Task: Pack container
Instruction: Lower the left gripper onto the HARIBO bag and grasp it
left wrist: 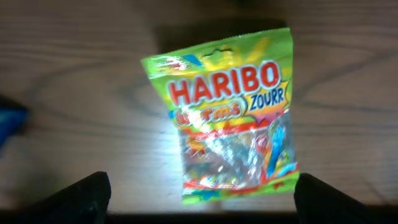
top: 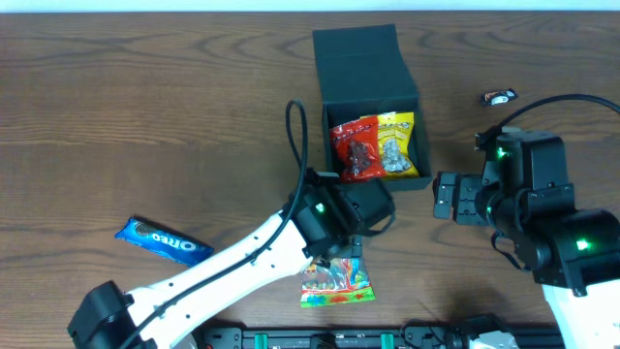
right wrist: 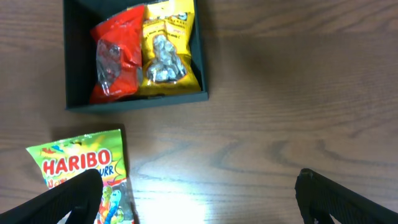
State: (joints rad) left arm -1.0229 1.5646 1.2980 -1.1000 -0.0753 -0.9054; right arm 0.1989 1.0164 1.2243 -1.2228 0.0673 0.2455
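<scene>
Near the desk's front edge, the Haribo worms packet (left wrist: 221,115) lies directly beneath the left gripper (left wrist: 202,198), jaws wide, empty, spanning its short axis; the container (top: 363,63) lies rearward.

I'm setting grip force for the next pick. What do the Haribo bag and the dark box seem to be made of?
Haribo bag: thin glossy plastic film, going by the glare and the clear window showing the sweets. The container: probably matte dark cardboard; flat walls, crisp folded edges, no shine.
</scene>
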